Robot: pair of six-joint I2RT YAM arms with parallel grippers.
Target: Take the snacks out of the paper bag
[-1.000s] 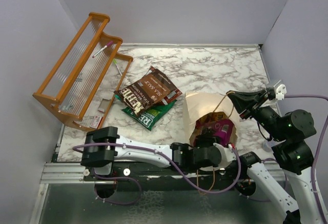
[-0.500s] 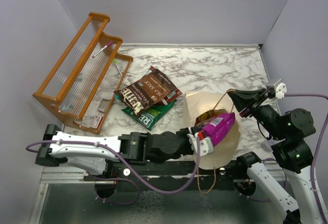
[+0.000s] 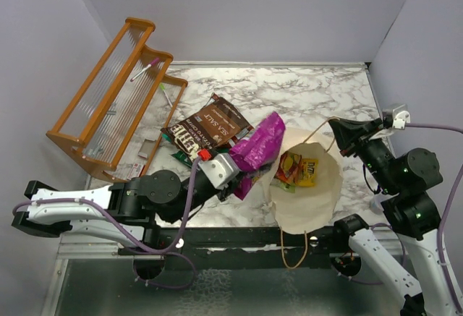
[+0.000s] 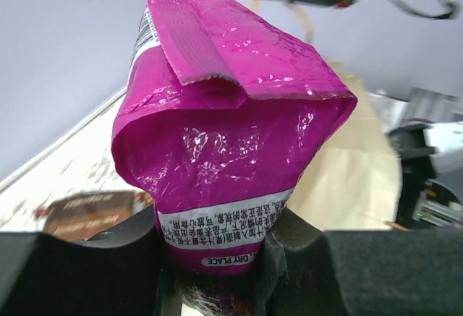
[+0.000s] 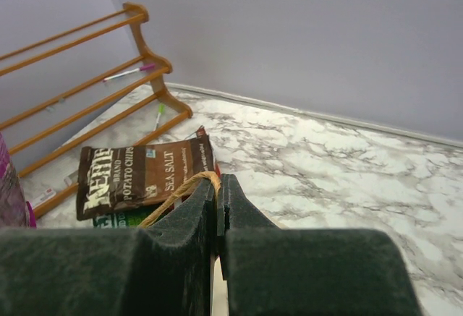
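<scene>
The beige paper bag (image 3: pixel 318 197) stands open right of centre, with small yellow and red-orange packets (image 3: pixel 298 170) inside. My right gripper (image 3: pixel 338 131) is shut on the bag's brown cord handle (image 5: pixel 173 197) and holds it up. My left gripper (image 3: pixel 230 168) is shut on the magenta-purple packet (image 3: pixel 260 142), which is outside the bag, left of its rim and above the table. In the left wrist view the packet (image 4: pixel 224 142) fills the frame between the jaws. Brown packets (image 3: pixel 206 131) and a green bag (image 3: pixel 213 165) lie on the table to the left.
An orange wooden rack (image 3: pixel 108 103) stands at the far left with small items by it. The marble table (image 3: pixel 304 92) is walled on three sides. A second cord handle (image 3: pixel 293 254) hangs over the near edge.
My left gripper has lifted the magenta-purple packet out of the bag and carried it left, past the rim. The bag mouth now shows the small packets inside. My right gripper has kept hold of the handle.
</scene>
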